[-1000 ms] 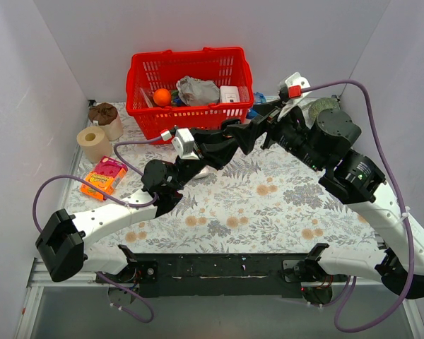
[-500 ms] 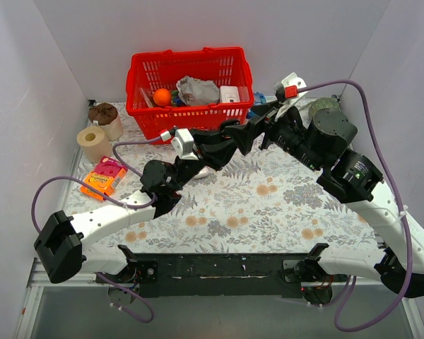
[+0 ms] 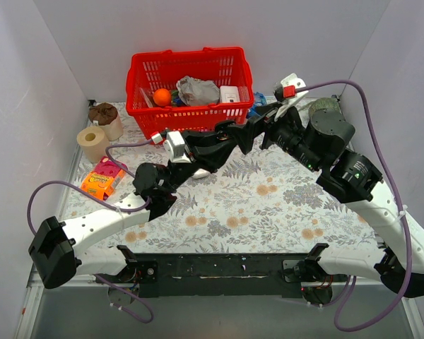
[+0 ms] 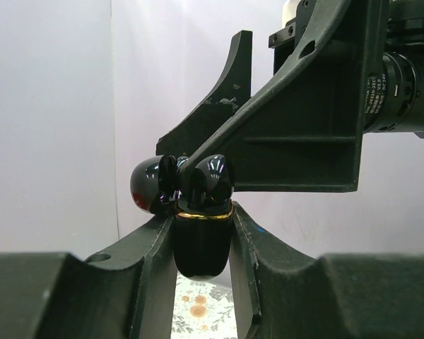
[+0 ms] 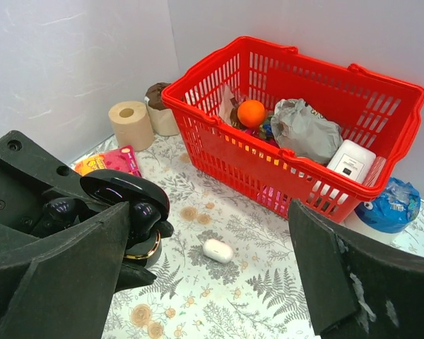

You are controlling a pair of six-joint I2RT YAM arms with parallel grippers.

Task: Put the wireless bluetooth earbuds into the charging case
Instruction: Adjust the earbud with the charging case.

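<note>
**Case pinched aloft, one earbud seated**

The floral-print surface (image 3: 268, 205) carries a red plastic lattice basket (image 3: 191, 81) at the back. In front of it both arms meet in mid-air. The right gripper (image 5: 210, 212) has its matte black jaws spread wide, empty. The left gripper (image 4: 201, 222) has its jaws pinching the charging case (image 4: 201, 251), a glossy black pebble with a gold rim and its lid (image 4: 150, 185) hinged open. A rounded shiny earbud (image 4: 213, 175) sits in its top. A second earbud cannot be made out.
</note>
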